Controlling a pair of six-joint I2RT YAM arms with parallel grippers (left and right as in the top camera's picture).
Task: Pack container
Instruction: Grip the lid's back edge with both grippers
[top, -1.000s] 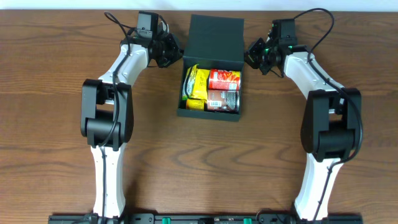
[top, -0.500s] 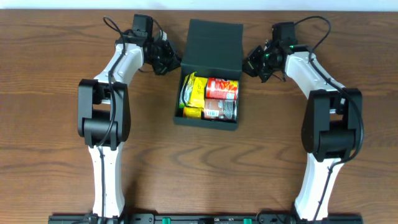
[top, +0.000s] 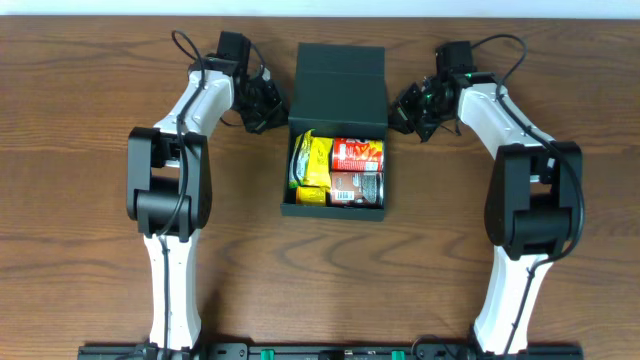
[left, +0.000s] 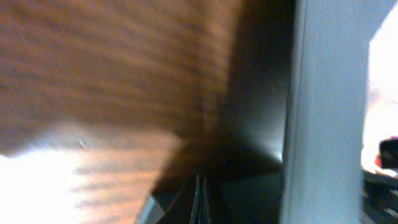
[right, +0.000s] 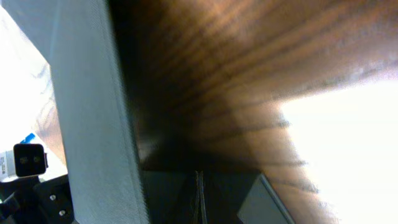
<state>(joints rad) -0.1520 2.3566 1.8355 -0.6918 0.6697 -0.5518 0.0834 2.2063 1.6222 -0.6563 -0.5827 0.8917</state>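
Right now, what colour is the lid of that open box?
The box lid is matte dark teal-black; the overhead view shows it best.

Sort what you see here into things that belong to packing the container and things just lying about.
Belongs to the job: container, lid open; red cans and yellow packet inside it.
Lying about: no loose items visible, only the wooden table.
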